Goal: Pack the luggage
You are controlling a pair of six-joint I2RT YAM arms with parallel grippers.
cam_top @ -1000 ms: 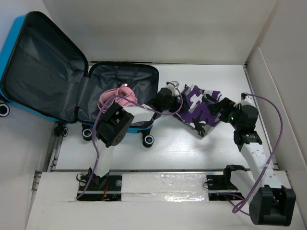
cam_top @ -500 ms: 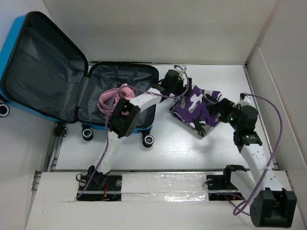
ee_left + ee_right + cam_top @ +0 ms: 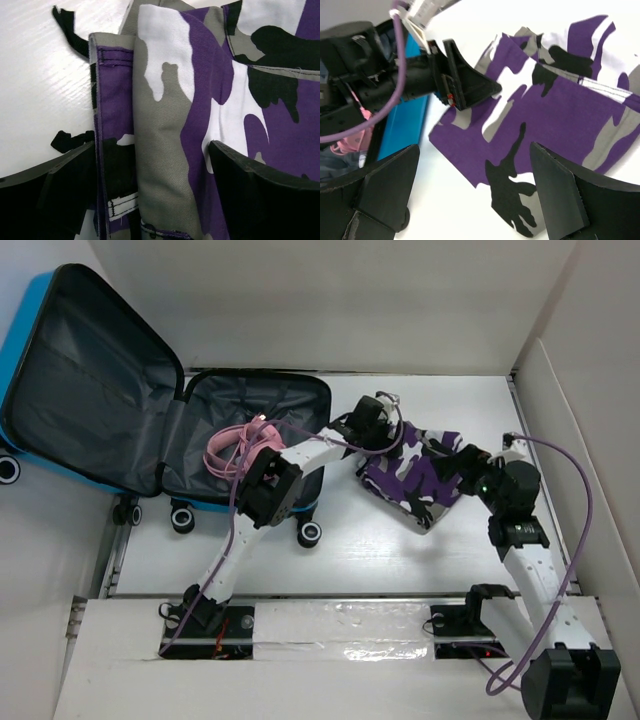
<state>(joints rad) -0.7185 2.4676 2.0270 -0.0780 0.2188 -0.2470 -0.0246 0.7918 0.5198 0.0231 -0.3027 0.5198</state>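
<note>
Now the left claw (image 3: 150,155), spread wide, is straddling a folded edge of the purple camouflage garment (image 3: 420,475) to grip it; the right claw (image 3: 472,165) is hovering spread at its three o'clock.

One suitcase (image 3: 90,370), one purple camo garment (image 3: 425,480), one pink item (image 3: 232,447), perhaps a cord.

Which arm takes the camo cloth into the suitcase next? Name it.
Left. The left pincer, open, straddles the purple camo cloth at its folded edge, right beside the luggage. The right pincer, also open, hovers at the cloth's far side.
</note>
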